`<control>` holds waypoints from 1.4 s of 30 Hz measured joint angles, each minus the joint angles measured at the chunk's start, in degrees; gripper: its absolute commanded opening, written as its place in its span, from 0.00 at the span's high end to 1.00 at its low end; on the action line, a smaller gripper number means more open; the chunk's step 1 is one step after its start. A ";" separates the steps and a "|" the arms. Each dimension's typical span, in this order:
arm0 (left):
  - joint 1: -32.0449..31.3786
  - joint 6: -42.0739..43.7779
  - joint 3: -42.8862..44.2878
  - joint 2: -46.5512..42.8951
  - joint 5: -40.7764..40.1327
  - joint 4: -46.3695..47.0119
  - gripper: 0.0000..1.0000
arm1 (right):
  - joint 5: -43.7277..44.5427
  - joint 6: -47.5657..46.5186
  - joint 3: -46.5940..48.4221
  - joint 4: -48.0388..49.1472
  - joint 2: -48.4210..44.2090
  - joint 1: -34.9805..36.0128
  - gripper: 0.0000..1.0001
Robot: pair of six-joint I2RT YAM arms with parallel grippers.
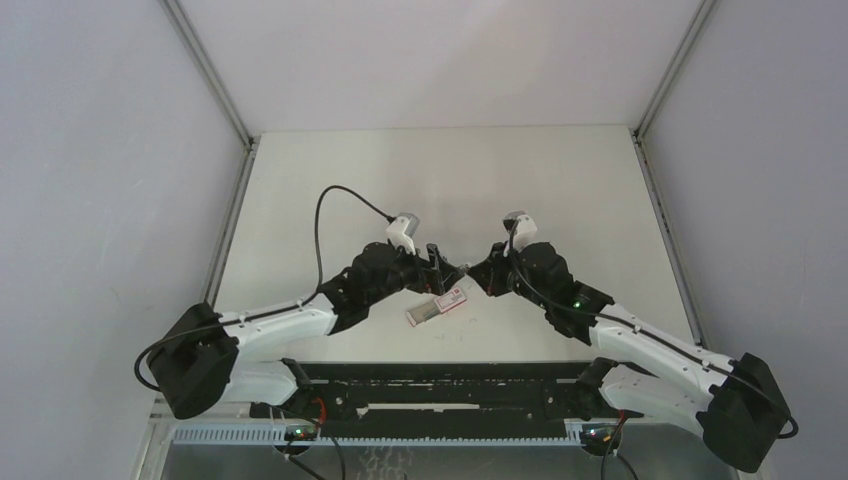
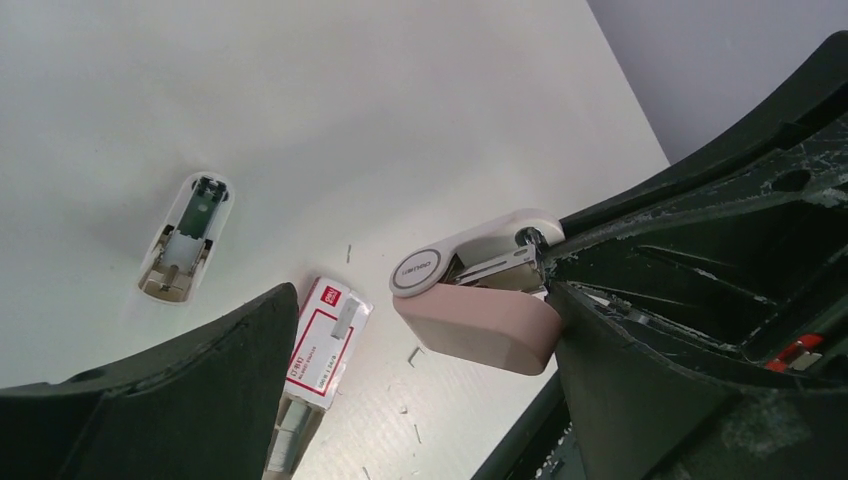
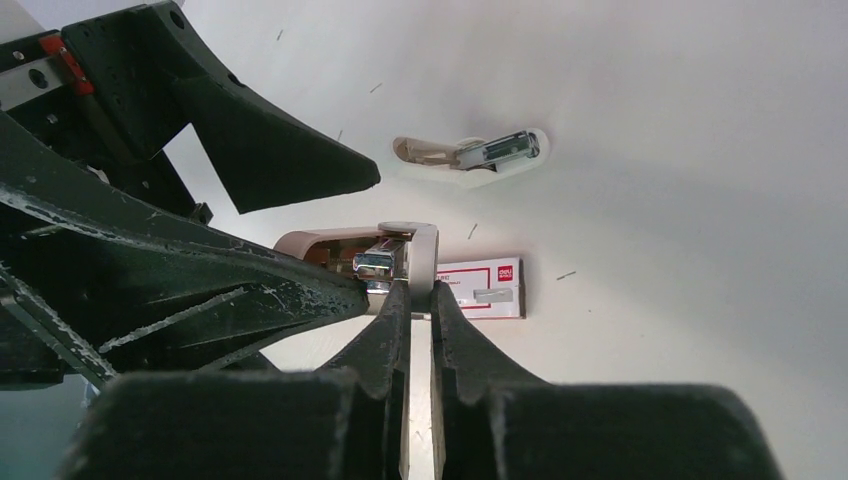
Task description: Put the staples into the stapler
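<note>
Pink stapler (image 2: 470, 320) hangs over the table (image 1: 350, 180), pinched in the right gripper's (image 3: 420, 295) closed jaws, left gripper (image 1: 438, 268) spread wide around it; next, seemingly, 1 strip from the staple box (image 2: 325, 340) below needs fetching.

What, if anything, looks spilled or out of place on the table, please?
Loose staples lie scattered on the table around the staple box, and a strip of staples juts from its end.

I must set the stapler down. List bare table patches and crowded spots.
Bare: far half of the table, beyond the left hand and right hand; also its right edge. Crowded: the centre, around the hands, stapler, staple box and loose stapler part.
</note>
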 measured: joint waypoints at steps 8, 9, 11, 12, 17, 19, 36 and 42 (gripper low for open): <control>1.57 -1.38 -2.91 -1.99 0.83 2.03 0.04 | -1.27 0.09 -0.70 -1.01 -2.64 -2.34 1.00; 1.79 -1.40 -3.26 -2.16 0.79 2.08 0.04 | -1.29 0.11 -0.85 -1.01 -2.93 -2.78 1.00; 2.19 -1.75 -4.11 -2.47 0.66 2.03 0.04 | -2.01 0.35 -1.51 -0.98 -3.91 -3.87 1.00; 2.29 -1.81 -4.66 -2.62 0.57 2.01 0.04 | -2.58 0.52 -1.88 -0.98 -4.42 -4.44 1.00; 2.54 -1.79 -6.71 -2.73 -0.17 1.14 0.04 | -6.21 2.05 -2.40 -0.35 -6.38 -6.80 1.00; 2.56 -1.81 -7.41 -2.73 -0.28 1.09 0.03 | -7.56 2.67 -2.40 0.11 -6.86 -7.43 1.00; 5.49 -1.62 -15.87 -19.78 -3.19 -0.52 0.00 | -17.40 4.33 -2.49 4.76 6.23 -13.81 1.00; 8.83 -1.75 -16.70 -24.70 -3.02 -1.88 0.00 | -20.79 3.45 -0.66 5.92 14.08 -14.88 1.00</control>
